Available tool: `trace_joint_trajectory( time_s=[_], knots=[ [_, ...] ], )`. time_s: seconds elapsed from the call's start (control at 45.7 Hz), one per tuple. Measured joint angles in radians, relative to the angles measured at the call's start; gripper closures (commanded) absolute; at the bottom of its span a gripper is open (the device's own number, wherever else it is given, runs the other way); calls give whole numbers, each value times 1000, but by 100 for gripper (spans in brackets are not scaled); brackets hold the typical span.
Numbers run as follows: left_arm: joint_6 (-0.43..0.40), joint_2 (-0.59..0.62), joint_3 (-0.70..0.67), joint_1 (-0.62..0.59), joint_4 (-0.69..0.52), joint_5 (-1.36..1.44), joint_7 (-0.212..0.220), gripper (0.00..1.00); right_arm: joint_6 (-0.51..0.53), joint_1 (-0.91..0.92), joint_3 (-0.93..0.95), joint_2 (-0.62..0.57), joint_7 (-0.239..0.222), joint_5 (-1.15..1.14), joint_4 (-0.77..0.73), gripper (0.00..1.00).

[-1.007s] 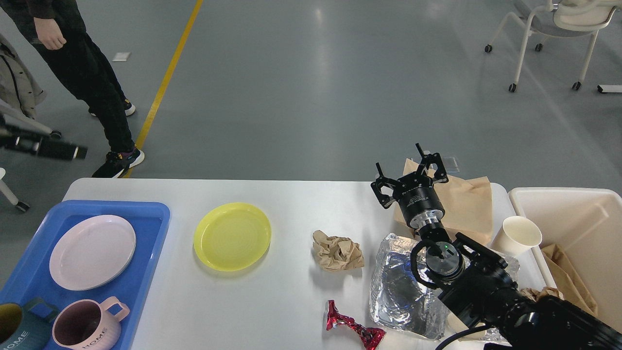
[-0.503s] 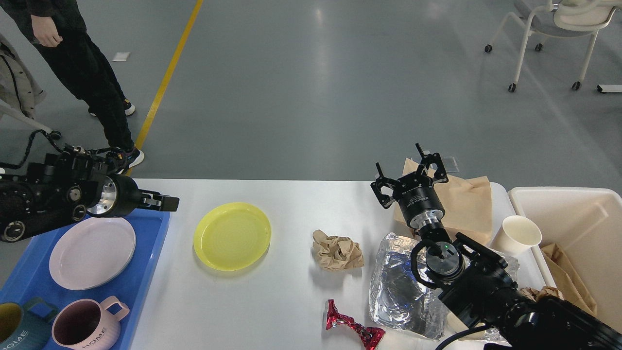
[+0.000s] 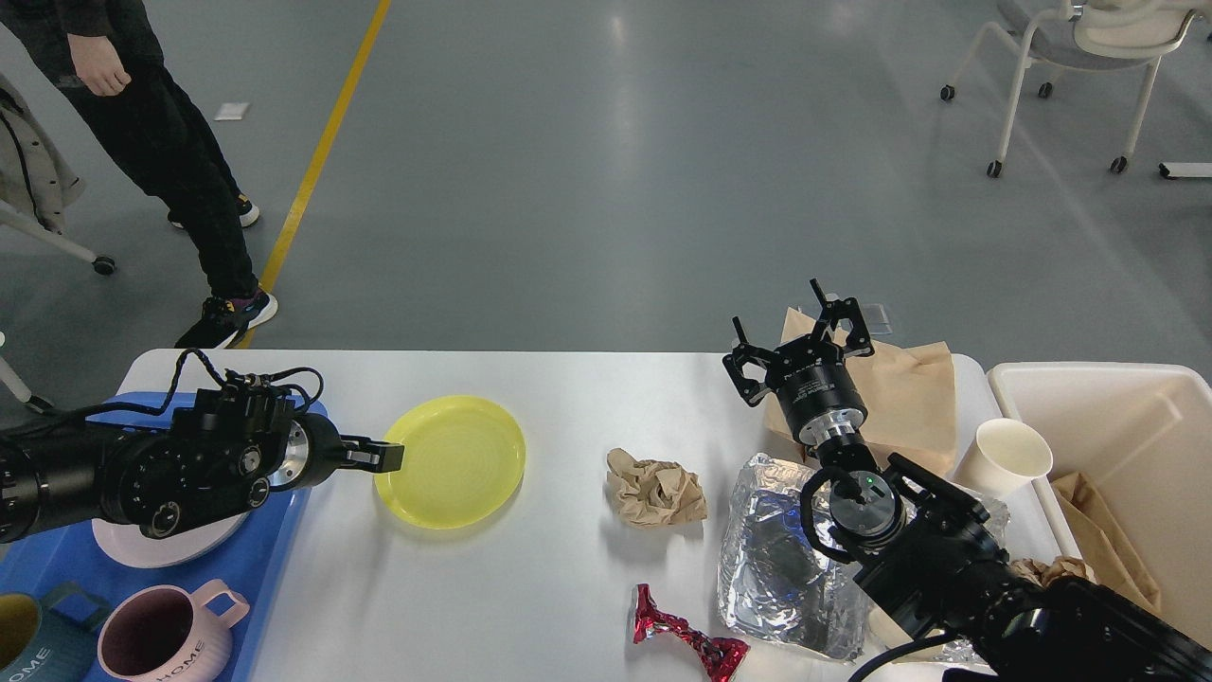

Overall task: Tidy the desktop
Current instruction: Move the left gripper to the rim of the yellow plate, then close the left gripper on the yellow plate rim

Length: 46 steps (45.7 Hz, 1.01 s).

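The white desktop (image 3: 568,398) holds a yellow plate (image 3: 464,459), a crumpled brown paper ball (image 3: 655,488), a sheet of crumpled foil (image 3: 767,559), a red foil wrapper (image 3: 682,642), a flat brown paper bag (image 3: 904,398) and a white paper cup (image 3: 1004,455). My left gripper (image 3: 386,457) reaches from the left to the yellow plate's left rim; its fingers show as one dark shape. My right gripper (image 3: 797,332) is open and empty, pointing away from me, over the left edge of the paper bag.
A blue tray (image 3: 279,530) at the left holds a pink plate (image 3: 142,551), a pink mug (image 3: 170,639) and a teal mug (image 3: 28,644). A cream bin (image 3: 1117,407) with brown paper in it stands at the right. A person (image 3: 170,142) stands beyond the table's far left corner.
My left arm has swung in from the left, down over the blue tray, and its gripper has come to the yellow plate's left rim. The right arm has not moved.
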Motion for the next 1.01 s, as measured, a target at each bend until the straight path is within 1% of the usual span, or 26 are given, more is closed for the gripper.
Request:
trace_joint_trajectory(
  time_s=[0.197,0.372,0.569,0.7,1.007],
  knots=[
    [1,-40,-23,31,39,2,3,22,0,0,0,0,0,0,0,0],
    [26,-91,-36,51,74,0,21,25,0,0,0,0,0,0,0,0],
    [38,-162,-39,91,159,0,33,29,0,0,0,0,0,0,0,0],
    [37,-172,-34,98,178,1,35,32,0,0,0,0,0,0,0,0],
    [35,-174,-26,100,201,6,52,36,0,0,0,0,0,0,0,0]
  ],
)
